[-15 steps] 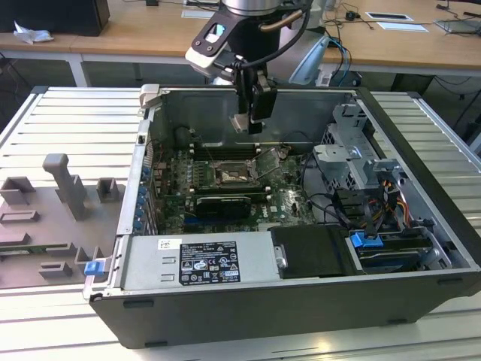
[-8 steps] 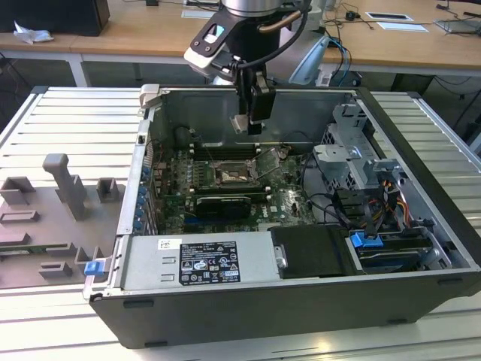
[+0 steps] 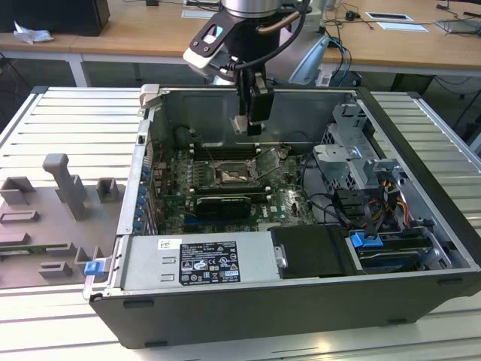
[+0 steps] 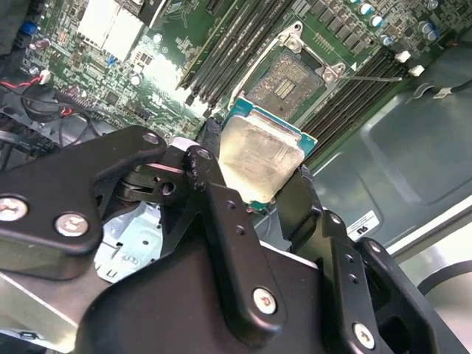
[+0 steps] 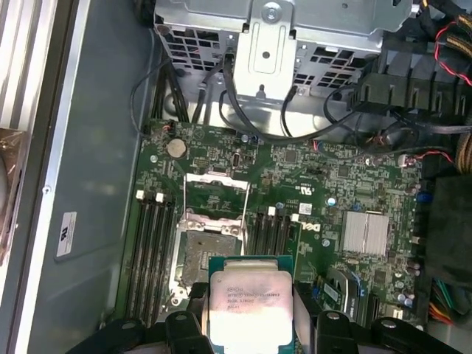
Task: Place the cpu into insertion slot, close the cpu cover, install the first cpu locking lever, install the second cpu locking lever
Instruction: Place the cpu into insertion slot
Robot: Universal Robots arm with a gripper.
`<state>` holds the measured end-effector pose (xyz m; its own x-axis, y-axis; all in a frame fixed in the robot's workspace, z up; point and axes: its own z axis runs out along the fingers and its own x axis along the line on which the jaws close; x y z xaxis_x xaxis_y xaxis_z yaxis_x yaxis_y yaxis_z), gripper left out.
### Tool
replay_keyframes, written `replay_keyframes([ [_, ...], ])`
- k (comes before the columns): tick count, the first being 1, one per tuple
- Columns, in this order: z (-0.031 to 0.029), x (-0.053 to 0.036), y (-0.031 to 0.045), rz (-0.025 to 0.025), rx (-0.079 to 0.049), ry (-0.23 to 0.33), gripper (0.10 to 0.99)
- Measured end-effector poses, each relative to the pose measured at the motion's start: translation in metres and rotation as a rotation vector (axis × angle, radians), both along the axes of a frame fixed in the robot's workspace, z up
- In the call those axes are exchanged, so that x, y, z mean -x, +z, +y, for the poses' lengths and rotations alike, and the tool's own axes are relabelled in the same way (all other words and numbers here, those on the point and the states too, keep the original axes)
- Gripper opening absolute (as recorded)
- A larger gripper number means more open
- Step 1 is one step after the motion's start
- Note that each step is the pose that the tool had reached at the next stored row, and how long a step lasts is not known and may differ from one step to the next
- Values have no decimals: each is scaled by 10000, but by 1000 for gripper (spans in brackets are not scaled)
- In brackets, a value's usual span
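The black two-fingered gripper (image 4: pixel 258 168) is clamping its fingers (image 4: pixel 210 151) on two opposite edges of the cpu (image 4: pixel 262 155), a small flat square chip with a pale silvery-beige metal top and a green rim. In both wrist views that metal top is facing the camera. Being square, the chip is showing no long axis, and in the first wrist view its edges (image 5: pixel 251 299) are running roughly parallel to those of the socket.

The chip is hanging in the air, apart from the board. Just beyond it in the first wrist view, the insertion slot (image 5: pixel 200 258), a small dark square recess with a thin metal rim, is lying bare, and the cpu cover (image 5: pixel 215 193), a thin silvery metal frame, is standing swung open at the slot's far edge (I cannot tell its exact angle).

Long narrow black memory slots (image 5: pixel 151 247) are flanking the socket on both sides. Farther off, a silvery finned heatsink (image 5: pixel 365 232) is sitting on the green motherboard (image 5: pixel 310 169), and black cables (image 5: pixel 221 103) are drooping from a grey metal drive cage (image 5: pixel 273 37).

In the exterior view the gripper (image 3: pixel 254 124) is pointing down inside the open dark-grey computer case (image 3: pixel 421 188), above the board near the case's back wall.
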<state>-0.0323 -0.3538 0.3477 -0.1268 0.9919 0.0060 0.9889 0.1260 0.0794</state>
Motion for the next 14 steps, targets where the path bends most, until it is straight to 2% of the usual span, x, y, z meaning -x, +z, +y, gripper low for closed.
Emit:
replay_keyframes([
  [14,1,0,-42,-1,27,-391,541],
])
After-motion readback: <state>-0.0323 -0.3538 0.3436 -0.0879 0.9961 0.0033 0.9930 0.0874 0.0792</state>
